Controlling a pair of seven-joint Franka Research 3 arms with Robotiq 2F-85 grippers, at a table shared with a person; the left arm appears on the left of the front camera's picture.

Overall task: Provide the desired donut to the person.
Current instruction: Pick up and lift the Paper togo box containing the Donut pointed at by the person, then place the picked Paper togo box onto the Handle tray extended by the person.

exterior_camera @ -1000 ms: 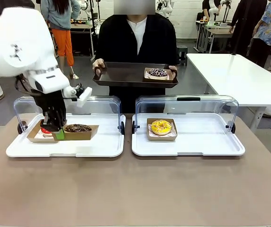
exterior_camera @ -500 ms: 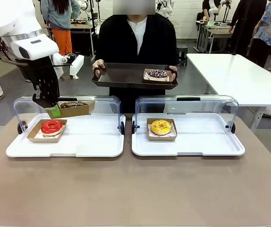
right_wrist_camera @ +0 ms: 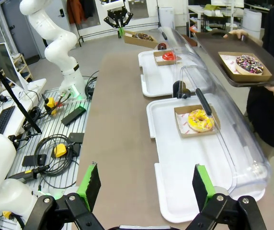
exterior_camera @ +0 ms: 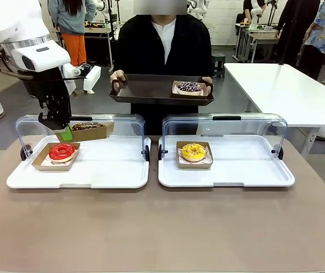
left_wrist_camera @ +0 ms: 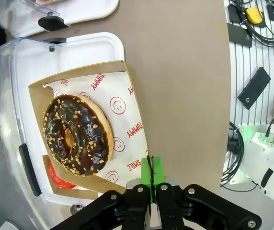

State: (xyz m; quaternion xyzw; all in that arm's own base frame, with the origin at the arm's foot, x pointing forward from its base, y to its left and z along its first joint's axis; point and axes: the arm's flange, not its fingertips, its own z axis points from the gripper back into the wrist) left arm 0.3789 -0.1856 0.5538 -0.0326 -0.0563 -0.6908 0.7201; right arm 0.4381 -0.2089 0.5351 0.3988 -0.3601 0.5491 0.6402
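- Chocolate donut (exterior_camera: 87, 126) in its cardboard tray (exterior_camera: 92, 133), held aloft above the left white tray (exterior_camera: 105, 173).
- Left gripper (exterior_camera: 65, 133) clamped on the cardboard tray's corner.
- Right gripper (right_wrist_camera: 145, 187) spread wide, empty.
- Person (exterior_camera: 162, 45) holds a dark serving tray (exterior_camera: 145, 91).

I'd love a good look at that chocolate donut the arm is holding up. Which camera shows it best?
The left wrist view: the chocolate donut is seen close from above, nut bits visible. The front view shows its box side-on; the right wrist view shows it far off.
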